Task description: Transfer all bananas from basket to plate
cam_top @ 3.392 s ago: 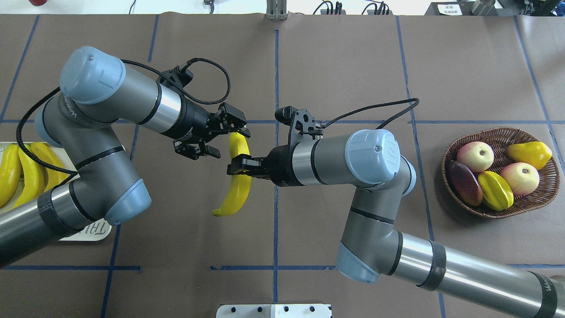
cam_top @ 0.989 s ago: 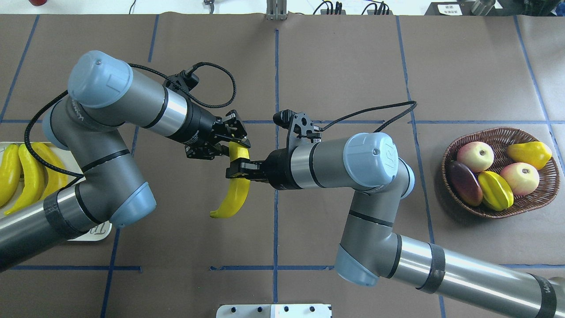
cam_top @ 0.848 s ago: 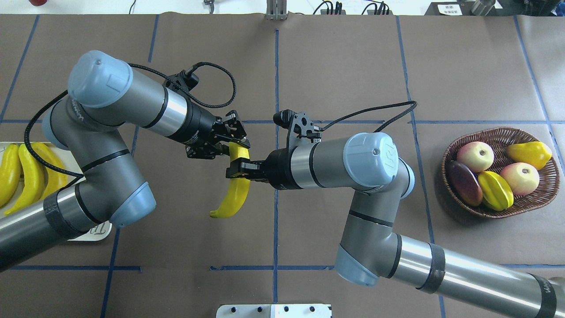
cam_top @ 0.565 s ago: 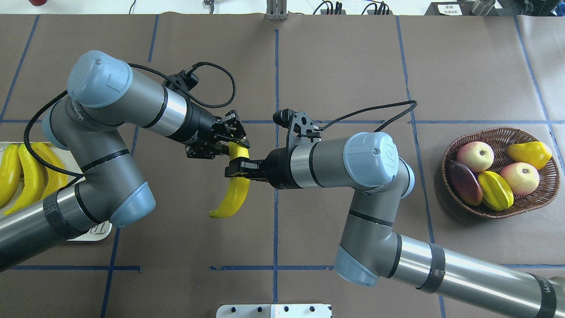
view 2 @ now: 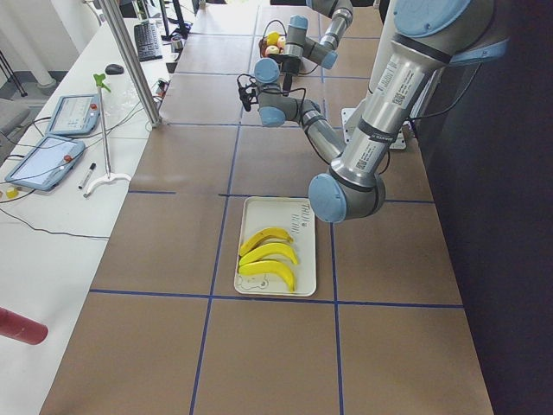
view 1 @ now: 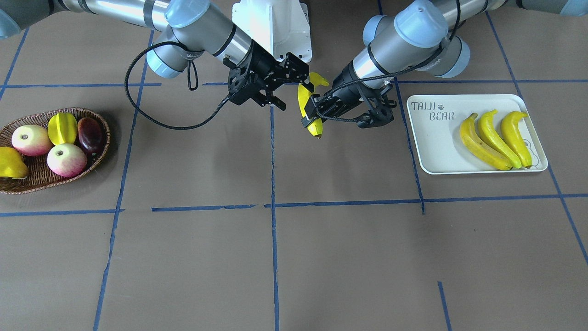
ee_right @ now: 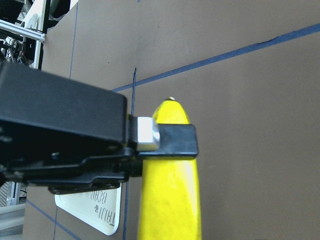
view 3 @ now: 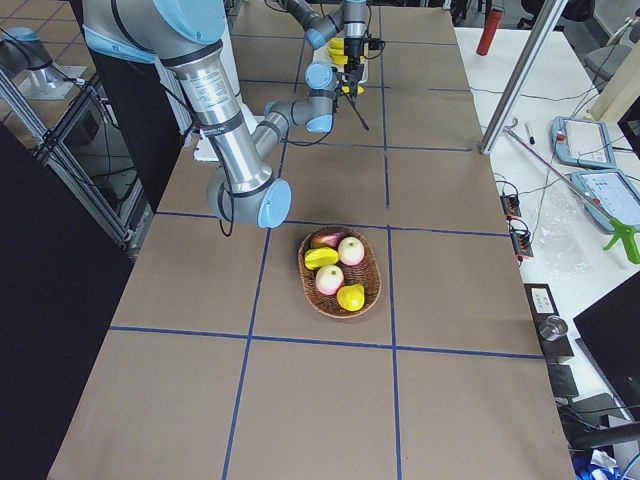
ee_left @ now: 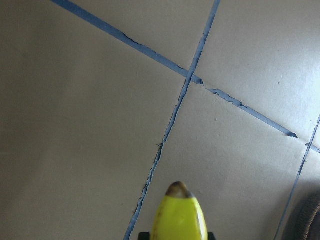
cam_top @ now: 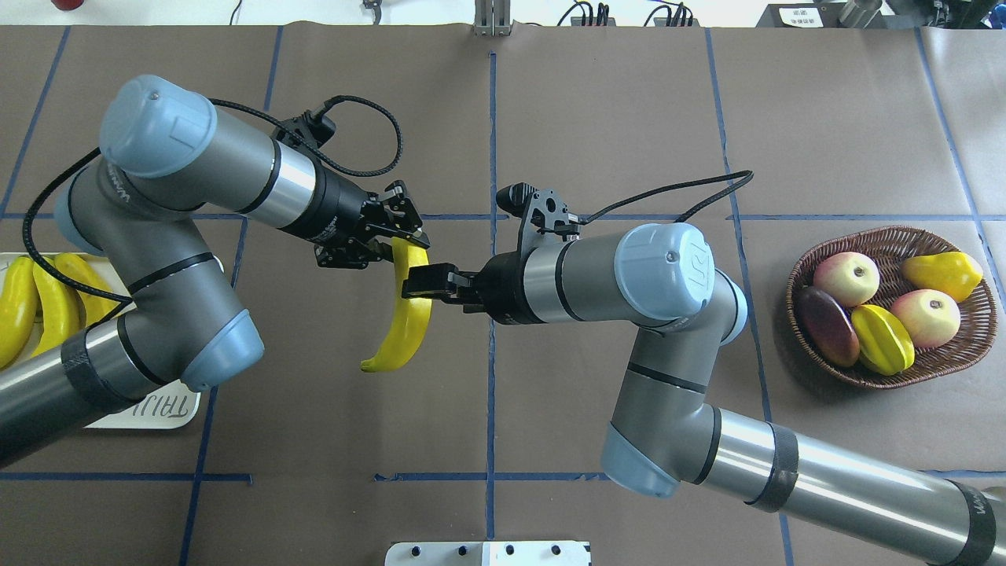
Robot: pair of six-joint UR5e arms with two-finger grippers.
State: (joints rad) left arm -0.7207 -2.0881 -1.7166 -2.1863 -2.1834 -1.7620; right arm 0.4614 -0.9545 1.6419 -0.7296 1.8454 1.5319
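Note:
A yellow banana (cam_top: 402, 330) (view 1: 304, 99) hangs above the table's middle. My left gripper (cam_top: 407, 245) (view 1: 314, 115) is shut on its far end, and its dark tip (ee_left: 178, 189) shows in the left wrist view. My right gripper (cam_top: 420, 283) (view 1: 294, 87) is at the banana's middle, and its fingers look spread open. The right wrist view shows the banana (ee_right: 170, 200) with a left finger clamped on it. Three bananas (view 1: 494, 135) (cam_top: 39, 306) lie on the cream plate (view 1: 436, 147) (cam_top: 169, 410). The wicker basket (cam_top: 888, 230) (view 1: 69, 110) holds no banana.
The basket holds two apples (cam_top: 846, 278), a starfruit (cam_top: 882, 338), a dark fruit (cam_top: 827, 325) and a yellow lump fruit (cam_top: 941, 271). The robot's white base (view 1: 271, 23) stands behind the grippers. Both arms' cables loop above the table's middle.
The left gripper has now shut on the banana's far end. It has moved only slightly with the banana. The right gripper's fingers have loosened and shifted along the banana.

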